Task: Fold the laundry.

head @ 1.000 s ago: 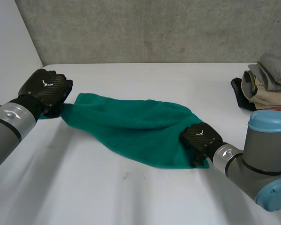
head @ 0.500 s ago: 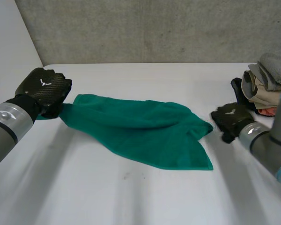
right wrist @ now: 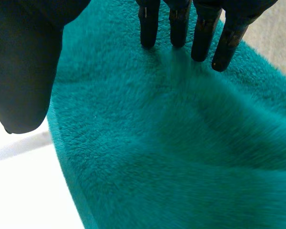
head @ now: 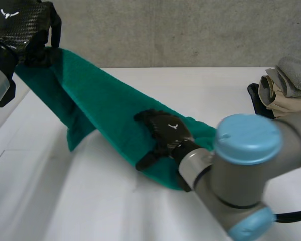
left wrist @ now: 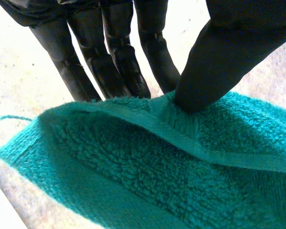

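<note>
Head view has the green towel (head: 98, 98) stretched from the left hand (head: 20, 27) – pinching its edge high at ten o'clock – down to the counter (head: 90, 201), where the right hand (head: 165, 131) presses it flat-fingered; a harder pull would likely slip that thin pinch.

head view: left hand (head: 17, 22) up high at 10 o'clock, left forearm in from 9. Its thumb (left wrist: 214, 62) and fingers (left wrist: 119, 57) pinch the edge of the green towel (head: 105, 100). right hand (head: 163, 131) near centre, right arm in from 5 o'clock. Fingers (right wrist: 176, 24) straight, flat on the towel, pointing to 10; thumb splayed wide.
</note>
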Robot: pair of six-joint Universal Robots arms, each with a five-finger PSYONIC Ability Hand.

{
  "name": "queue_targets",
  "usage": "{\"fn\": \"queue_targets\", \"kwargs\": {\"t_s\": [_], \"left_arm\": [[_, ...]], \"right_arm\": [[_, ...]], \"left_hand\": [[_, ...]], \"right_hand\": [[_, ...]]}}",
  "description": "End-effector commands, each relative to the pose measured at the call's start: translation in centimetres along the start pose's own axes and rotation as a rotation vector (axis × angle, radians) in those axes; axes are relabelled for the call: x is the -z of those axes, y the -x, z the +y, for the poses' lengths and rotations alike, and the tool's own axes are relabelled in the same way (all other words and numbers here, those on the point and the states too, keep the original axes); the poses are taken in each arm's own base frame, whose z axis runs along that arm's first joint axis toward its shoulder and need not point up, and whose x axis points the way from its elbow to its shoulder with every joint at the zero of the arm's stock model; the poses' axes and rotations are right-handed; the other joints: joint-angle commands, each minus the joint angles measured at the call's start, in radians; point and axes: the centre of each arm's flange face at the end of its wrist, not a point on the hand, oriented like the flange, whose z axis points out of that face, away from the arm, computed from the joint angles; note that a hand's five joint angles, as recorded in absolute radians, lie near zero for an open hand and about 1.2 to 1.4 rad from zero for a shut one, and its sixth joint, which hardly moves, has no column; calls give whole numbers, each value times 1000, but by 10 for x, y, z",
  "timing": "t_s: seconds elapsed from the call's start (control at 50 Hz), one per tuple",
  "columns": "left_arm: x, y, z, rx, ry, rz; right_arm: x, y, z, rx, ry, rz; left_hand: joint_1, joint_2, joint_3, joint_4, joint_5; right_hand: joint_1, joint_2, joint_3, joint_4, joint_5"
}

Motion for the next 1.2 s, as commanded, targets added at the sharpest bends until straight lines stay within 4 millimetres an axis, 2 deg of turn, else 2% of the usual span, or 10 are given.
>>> {"fn": "queue_targets", "kwargs": {"t_s": [0.02, 0.16, 0.22, 0.32, 0.44, 0.56, 0.64, 0.68, 0.76, 1.2], "left_arm": [[6, -16, -7, 14, -10, 28], [7, -16, -5, 15, -2, 20], [6, -15, -5, 10, -6, 16], [6, -14, -7, 7, -12, 13], [9, -12, -7, 5, -11, 5], [14, -13, 17, 4, 65, 13], [23, -19, 54, 17, 181, 32], [25, -26, 80, 28, 252, 48], [24, -41, 118, 41, 345, 85], [-31, -97, 216, 82, 465, 208]], "right_arm": [[-32, -11, 39, -23, 47, 103], [-37, -12, 69, 150, 117, 99], [-41, -14, 70, 172, 82, 98], [-45, -26, 56, 178, 1, 124], [-20, -50, -47, 349, -207, 214], [6, -69, -91, 616, -138, 223], [13, -65, -86, 687, -26, 156], [13, -67, -87, 668, -22, 165], [7, -74, -73, 613, 21, 163], [50, -61, -26, 574, 153, 9]], "left_hand": [[250, 203, 209, 196, 250], [250, 203, 209, 196, 250], [250, 203, 209, 196, 250], [250, 203, 209, 196, 250], [250, 203, 209, 196, 250], [250, 203, 209, 196, 250], [250, 203, 209, 196, 250], [-350, -397, -392, -404, -350], [-533, -580, -574, -586, -533], [-521, -569, -563, -575, -522]], "right_hand": [[-24, -48, -33, -54, -67], [266, 242, 257, 236, 223], [1189, 1164, 1180, 1158, 1146], [1194, 1169, 1185, 1163, 1151], [1194, 1169, 1185, 1163, 1151], [1194, 1169, 1185, 1163, 1151], [1194, 1169, 1185, 1163, 1151], [1194, 1169, 1185, 1163, 1151], [1194, 1169, 1185, 1163, 1151], [1194, 1169, 1185, 1163, 1151]]}}
